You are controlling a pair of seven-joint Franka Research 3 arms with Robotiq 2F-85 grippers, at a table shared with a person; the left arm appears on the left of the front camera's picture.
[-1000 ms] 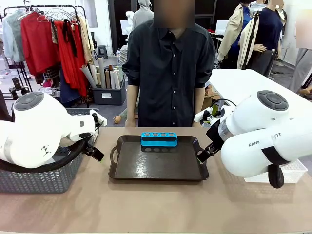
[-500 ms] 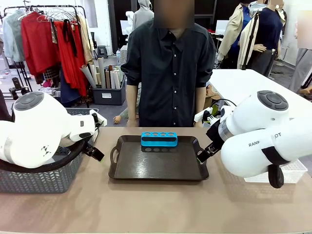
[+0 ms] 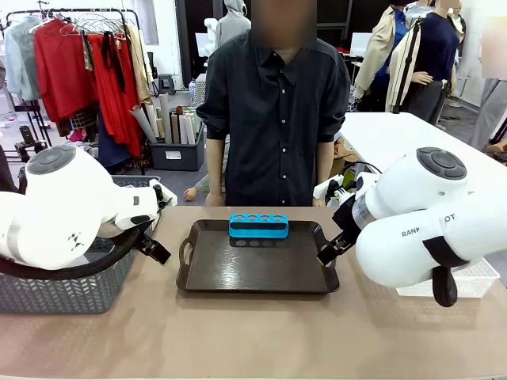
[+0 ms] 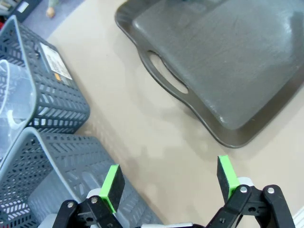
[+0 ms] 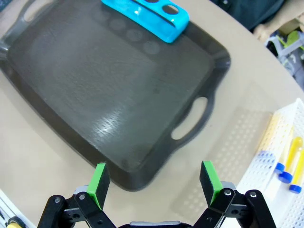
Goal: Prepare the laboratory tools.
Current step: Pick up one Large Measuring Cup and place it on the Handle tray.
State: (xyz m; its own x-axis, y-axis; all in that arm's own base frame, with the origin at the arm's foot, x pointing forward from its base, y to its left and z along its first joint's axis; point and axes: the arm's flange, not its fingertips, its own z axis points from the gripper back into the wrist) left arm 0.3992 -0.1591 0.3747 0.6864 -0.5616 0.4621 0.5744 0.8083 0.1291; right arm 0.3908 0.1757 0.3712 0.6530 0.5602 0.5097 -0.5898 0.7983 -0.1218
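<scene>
Glossy blue four-holed rack lies flat; left gripper and right gripper jaws apart.

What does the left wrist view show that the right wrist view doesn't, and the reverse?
Left wrist, not right: two grey baskets, one holding a clear container, and the open left gripper. Right wrist, not left: the blue rack, tubes of yellow liquid in a white basket, the open right gripper. Both: the dark tray and the table.
</scene>
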